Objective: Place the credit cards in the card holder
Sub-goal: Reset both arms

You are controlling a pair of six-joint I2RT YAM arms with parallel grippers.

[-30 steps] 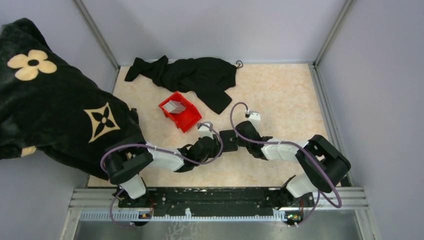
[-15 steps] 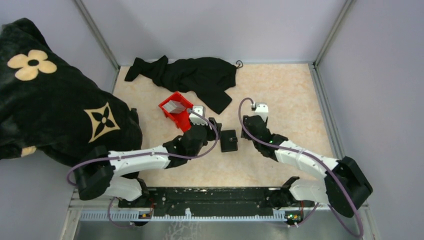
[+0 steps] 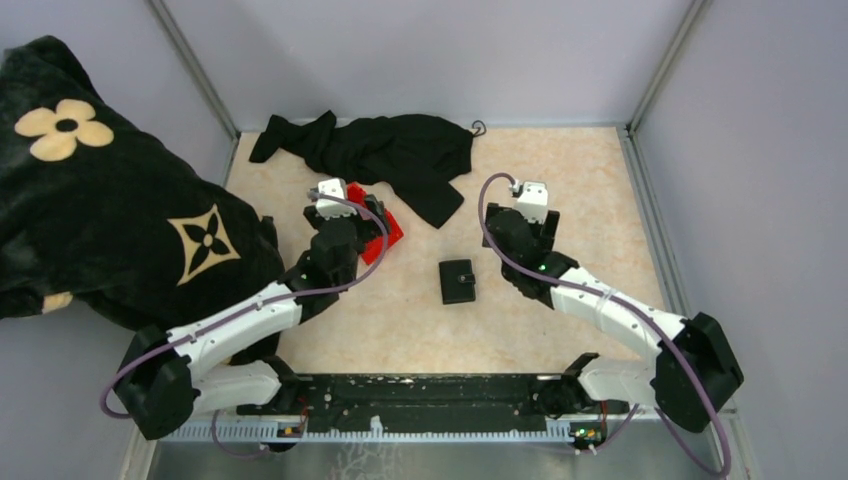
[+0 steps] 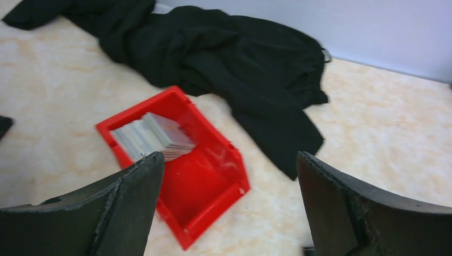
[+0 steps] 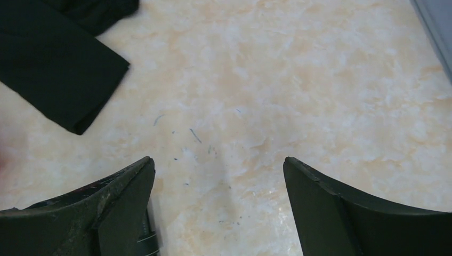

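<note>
The left gripper [image 4: 229, 158] is wide open and holds nothing; it hangs over the red bin [image 4: 210, 205], in which the credit cards [image 4: 154, 136] sit as a stack; a black cloth [image 4: 240, 64] lies behind the bin. The right gripper [image 5: 218, 160] is also wide open and empty, over the bare table [image 5: 298, 80]; the card holder [image 3: 458, 281] lies flat on the table between the two arms, apart from both grippers.

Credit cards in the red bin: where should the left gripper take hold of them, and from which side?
Grip the raised upper edges of the credit cards, coming down through the open top of the red bin. The stack leans tilted at the bin's back end, so those edges stand exposed while the walls block the sides. The left gripper is open; probably pinch across the stack's thickness.
</note>
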